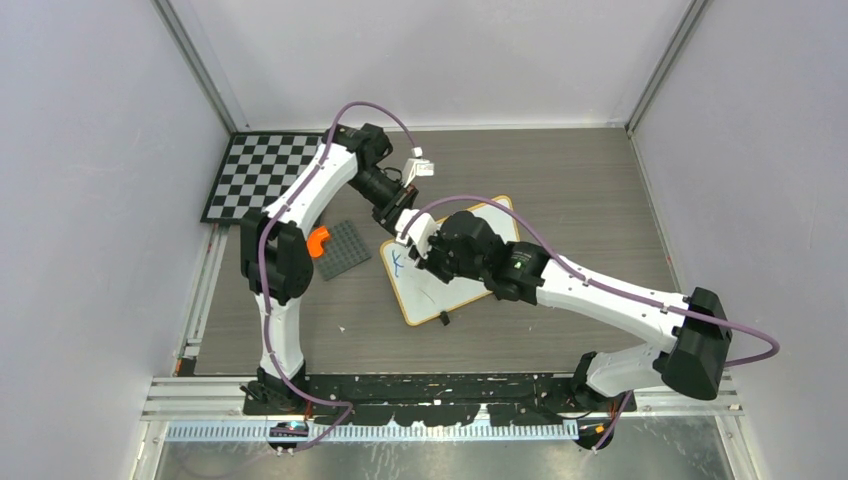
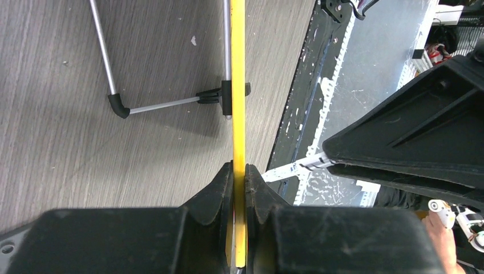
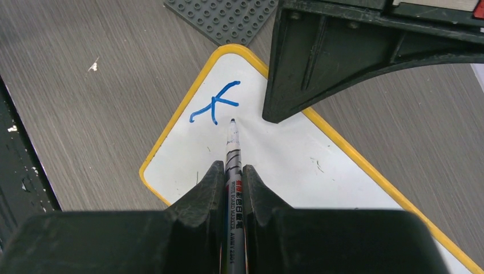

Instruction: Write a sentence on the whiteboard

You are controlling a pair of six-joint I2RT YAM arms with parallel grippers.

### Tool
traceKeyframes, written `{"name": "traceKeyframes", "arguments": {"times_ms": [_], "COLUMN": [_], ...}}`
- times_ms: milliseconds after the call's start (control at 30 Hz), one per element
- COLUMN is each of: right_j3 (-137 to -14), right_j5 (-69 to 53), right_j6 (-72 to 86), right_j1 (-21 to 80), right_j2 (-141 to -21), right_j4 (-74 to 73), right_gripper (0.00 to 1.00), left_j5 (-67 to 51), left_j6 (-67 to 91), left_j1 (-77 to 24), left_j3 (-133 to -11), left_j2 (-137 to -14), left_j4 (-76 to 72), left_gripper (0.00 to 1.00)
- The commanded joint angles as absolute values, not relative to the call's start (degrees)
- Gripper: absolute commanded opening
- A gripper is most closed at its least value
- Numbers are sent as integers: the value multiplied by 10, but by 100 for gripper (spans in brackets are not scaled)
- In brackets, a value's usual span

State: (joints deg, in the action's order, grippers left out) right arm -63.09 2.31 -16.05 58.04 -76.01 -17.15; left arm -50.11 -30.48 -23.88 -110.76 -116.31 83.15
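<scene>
While the left end effector (image 2: 240, 181) pinches the small rectangular whiteboard with its thin yellow-orange frame (image 2: 238, 85), both black fingers pressed against the frame's edge, the board appears edge-on as a narrow vertical strip up the middle of the left wrist view. A silver wire stand with a black foot (image 2: 117, 106) juts from it toward the left of that frame, over the grey wood-grain desk (image 2: 68, 160).

At the centre of the overhead view the board sits under both arms, one rounded corner pointing to the lower left.

The right end effector (image 3: 233, 178) is clamped on a grey-and-white marker pen with a dark tip (image 3: 232, 145), which points up the frame from between the fingers. Its tip lies just below and right of a blue handwritten letter K (image 3: 216, 103) near the board's upper corner; it seems to touch the white surface, though contact is hard to confirm. No other blue writing shows.

A dark grey studded plate (image 3: 228, 17) lies beyond that corner, at the top of the right wrist view. A black-and-white checkerboard (image 1: 255, 175) occupies the upper left of the overhead view.
</scene>
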Motion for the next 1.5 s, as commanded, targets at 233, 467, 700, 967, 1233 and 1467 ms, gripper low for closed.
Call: {"name": "traceKeyframes", "arguments": {"times_ms": [233, 467, 700, 967, 1233, 1467], "right_j3": [-634, -620, -599, -582, -626, -647], "right_j5": [34, 54, 42, 26, 25, 33], "right_j6": [-157, -162, -159, -158, -153, -148], "right_j1": [581, 582, 581, 590, 591, 590], "right_j2": [-782, -784, -771, -756, -757, -753], "right_j4": [-126, -113, -117, -127, -135, -145], "right_gripper": [0, 0, 0, 0, 0, 0], "left_j5": [-463, -461, -460, -458, -459, -458], "left_j6": [-325, -326, -325, -324, -323, -325], "left_j1": [-276, -277, -278, -279, -283, -286], "left_j3": [-1082, -1082, -1082, -1082, -1082, -1082], "left_j2": [-1180, -1181, -1182, -1183, -1185, -1182], "left_j4": [810, 810, 810, 810, 811, 812], "left_gripper": [0, 0, 0, 0, 0, 0]}}
